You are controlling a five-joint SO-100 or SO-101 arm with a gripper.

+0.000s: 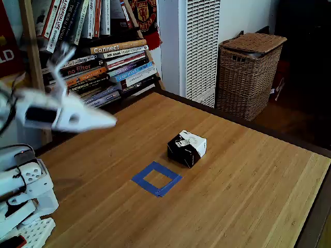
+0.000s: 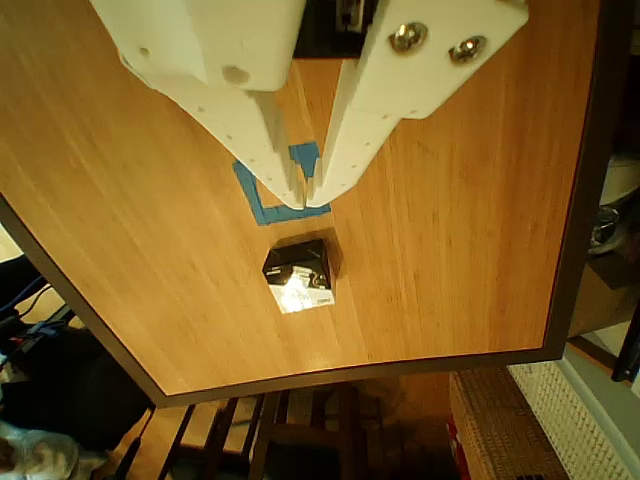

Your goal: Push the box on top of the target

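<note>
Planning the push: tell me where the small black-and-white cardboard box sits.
In the fixed view the small black-and-white cardboard box sits mid-table, just up-right of the blue tape square, apart from it.

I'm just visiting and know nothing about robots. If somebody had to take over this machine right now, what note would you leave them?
Gripper: raised above the table, jaws nearly closed, holding nothing.
Box: on the table just beyond the blue tape target in the fixed view, close to it but not on it.
Done: nothing visible yet; the box is untouched.
Left: bring the gripper down behind the box, on the side away from the target, and push it until it sits over the tape square.
</note>
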